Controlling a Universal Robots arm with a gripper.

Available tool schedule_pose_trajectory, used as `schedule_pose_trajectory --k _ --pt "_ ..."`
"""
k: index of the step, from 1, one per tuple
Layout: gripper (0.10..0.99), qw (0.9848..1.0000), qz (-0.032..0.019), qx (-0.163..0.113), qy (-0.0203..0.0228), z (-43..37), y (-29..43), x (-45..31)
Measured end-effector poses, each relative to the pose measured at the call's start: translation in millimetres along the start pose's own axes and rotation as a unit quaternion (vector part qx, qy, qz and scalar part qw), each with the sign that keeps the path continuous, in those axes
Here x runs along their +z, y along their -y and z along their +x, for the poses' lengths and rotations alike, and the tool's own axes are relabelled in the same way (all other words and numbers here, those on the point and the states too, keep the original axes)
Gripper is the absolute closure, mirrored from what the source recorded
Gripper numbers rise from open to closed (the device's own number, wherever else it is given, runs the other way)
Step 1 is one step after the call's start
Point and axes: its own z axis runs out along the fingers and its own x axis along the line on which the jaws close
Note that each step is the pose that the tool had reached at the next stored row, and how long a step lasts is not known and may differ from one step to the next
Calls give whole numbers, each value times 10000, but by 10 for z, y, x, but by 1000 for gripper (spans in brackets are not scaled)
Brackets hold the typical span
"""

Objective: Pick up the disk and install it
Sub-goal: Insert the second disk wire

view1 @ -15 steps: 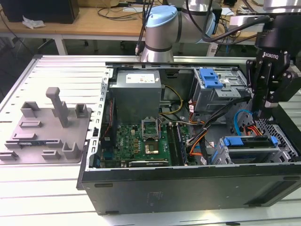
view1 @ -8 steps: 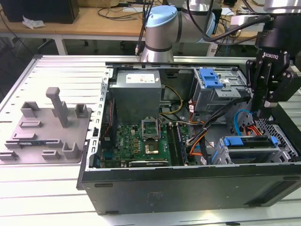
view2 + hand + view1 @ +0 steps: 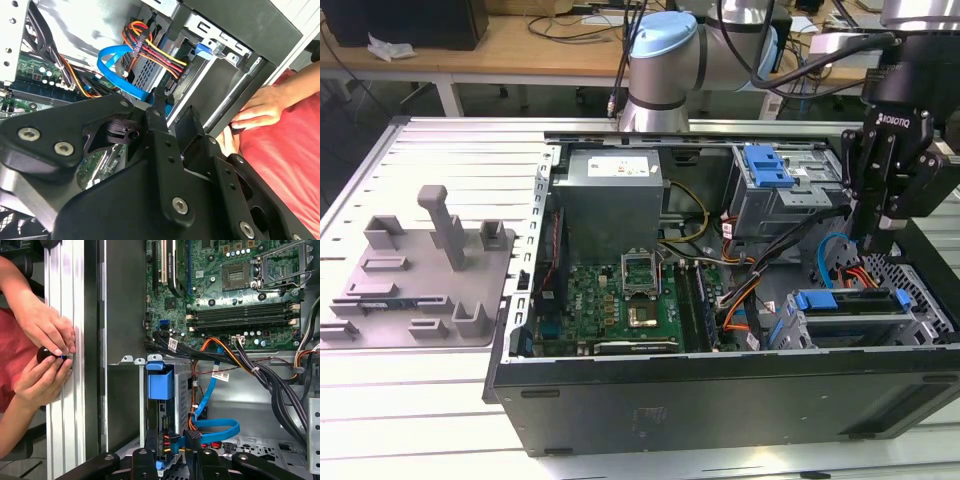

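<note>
Computer case: hand hovering (disk seated).

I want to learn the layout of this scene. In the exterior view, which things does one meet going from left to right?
Grey fixture tray → grey power supply → motherboard → blue latch on its grey metal cage → the gripper hanging above the blue-framed disk.
</note>
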Motion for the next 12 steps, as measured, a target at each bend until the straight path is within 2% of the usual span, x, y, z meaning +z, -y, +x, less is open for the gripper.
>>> schedule_pose_trajectory --k 2,4,5,6,12 --pt "733 10000 -2 5 -7 -1 0 3" --pt "867 10000 -11 13 -11 -3 1 6" --pt "867 10000 -15 18 -11 -3 2 7" --pt "925 10000 -21 27 -11 -4 2 9" --pt "925 10000 -24 32 -11 -4 2 10"
